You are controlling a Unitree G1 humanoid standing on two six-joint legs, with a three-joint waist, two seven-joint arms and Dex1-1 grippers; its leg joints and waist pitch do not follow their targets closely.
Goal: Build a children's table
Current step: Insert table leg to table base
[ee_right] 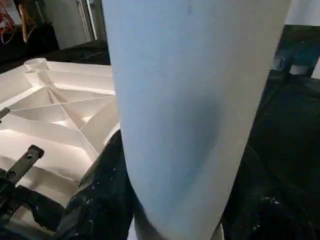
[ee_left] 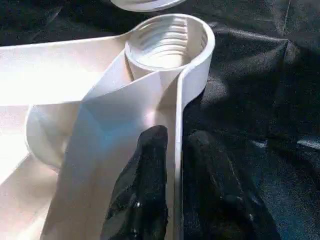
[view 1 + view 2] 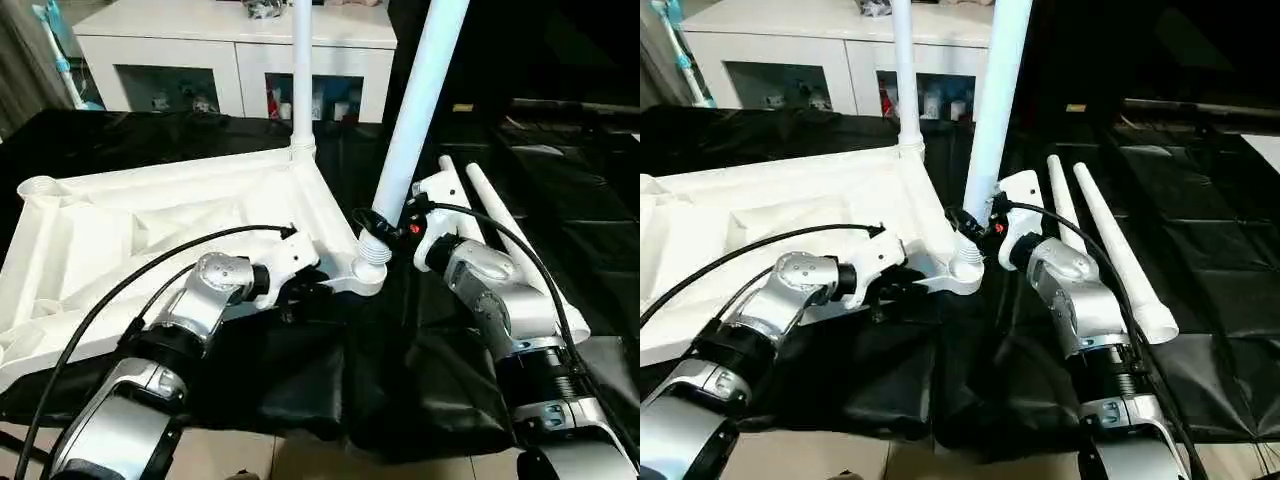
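White tabletop (image 3: 150,230) lies ribs-up on the black bench (image 3: 560,170). Left fingers (image 2: 145,185) straddle its rim by the corner socket (image 3: 368,275); right fingers (image 1: 100,200) clasp a leg (image 3: 415,110) above that socket.

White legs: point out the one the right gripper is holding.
The tilted leg at the near corner socket, clasped by the right gripper. One stands upright at the far corner; two lie on the cloth.

The upturned table top (image 3: 150,235) is plain white, like the leg (image 3: 415,110) clamped between the right gripper's (image 3: 385,222) black fingers. Silver forearms (image 3: 210,290) trail black cables. The cloth (image 3: 560,190) beyond the right gripper is glossy black, the cabinet (image 3: 240,40) white.
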